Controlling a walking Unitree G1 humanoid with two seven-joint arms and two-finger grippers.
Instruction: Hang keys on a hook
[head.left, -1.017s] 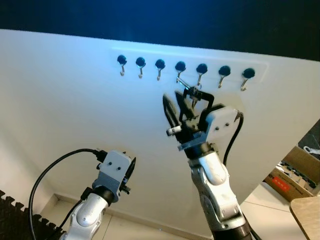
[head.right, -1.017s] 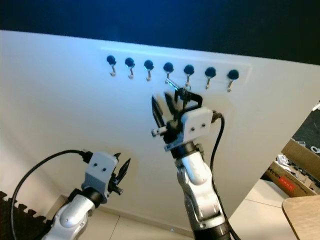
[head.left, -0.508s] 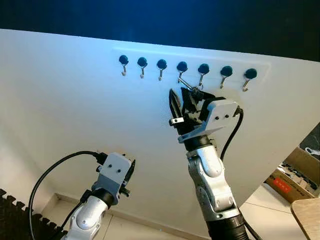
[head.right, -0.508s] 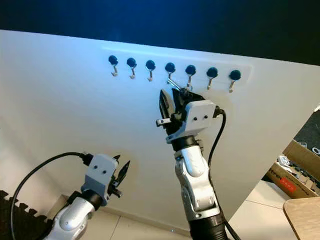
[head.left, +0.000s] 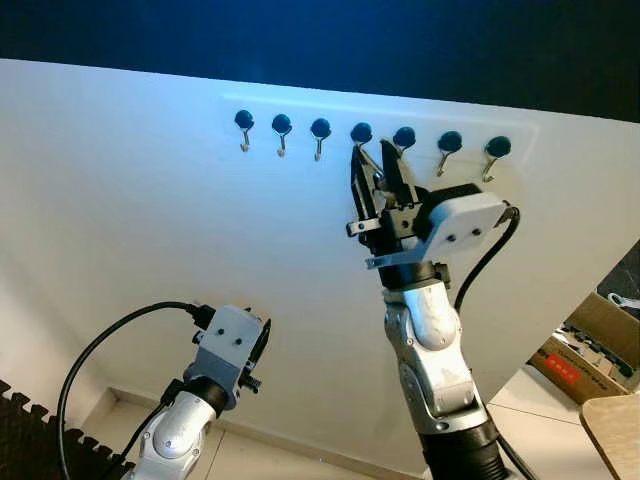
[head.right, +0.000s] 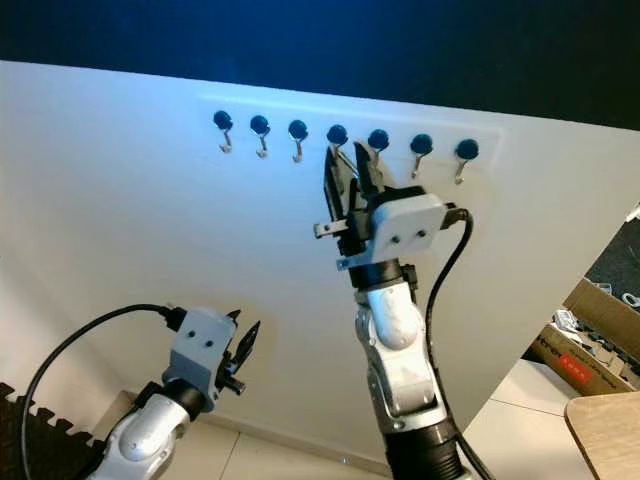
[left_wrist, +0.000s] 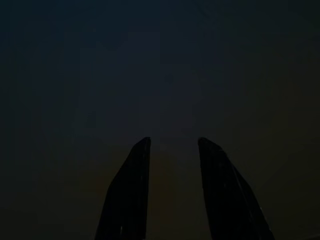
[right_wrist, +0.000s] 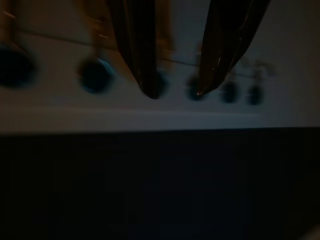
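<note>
Reaching up at the white wall, right claw raised to the row of seven dark-knobbed hooks, fingers spread, tips just under the fourth and fifth knobs from the robot's left. In right wrist view same two fingertips apart, level with blurred knobs. Keys barely visible as a glint of metal between the black fingers, just below the fourth hook; cannot tell whether hanging on it or touching a finger. Left claw low near the floor, idle, fingers apart in dark left wrist view. Cardboard box at far right.
</note>
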